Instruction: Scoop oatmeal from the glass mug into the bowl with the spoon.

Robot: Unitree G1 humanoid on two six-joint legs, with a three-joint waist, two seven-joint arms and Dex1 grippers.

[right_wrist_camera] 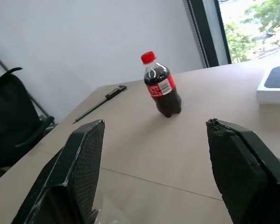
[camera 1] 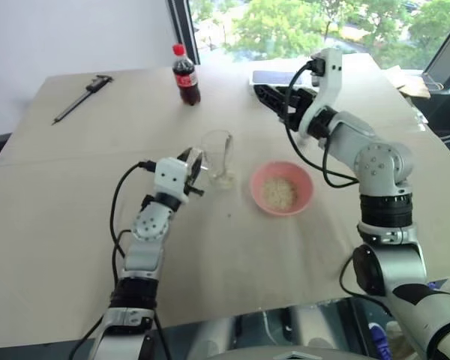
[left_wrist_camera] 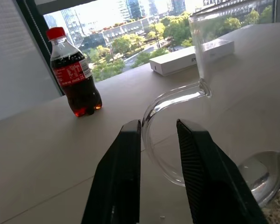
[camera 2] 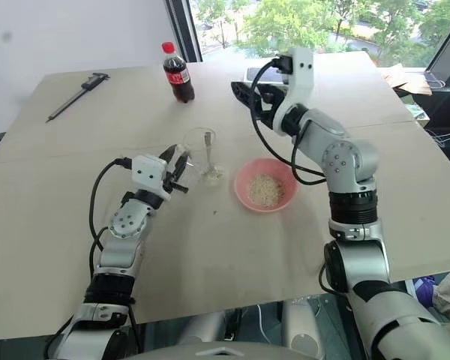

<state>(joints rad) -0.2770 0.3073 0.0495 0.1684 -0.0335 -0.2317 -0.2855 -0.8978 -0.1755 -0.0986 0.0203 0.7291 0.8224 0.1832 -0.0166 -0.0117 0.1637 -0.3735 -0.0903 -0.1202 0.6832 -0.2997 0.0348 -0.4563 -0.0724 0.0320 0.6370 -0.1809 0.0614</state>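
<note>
Your left gripper [left_wrist_camera: 157,140] sits at the glass mug [camera 2: 200,154], fingers parted around its handle with gaps either side (no squeeze). The spoon [camera 2: 208,156] stands inside the mug. Right of it, the bowl [camera 2: 265,184] holds oatmeal [camera 2: 265,189]. Your right gripper [right_wrist_camera: 154,154] hangs spread wide and empty above the table.
</note>
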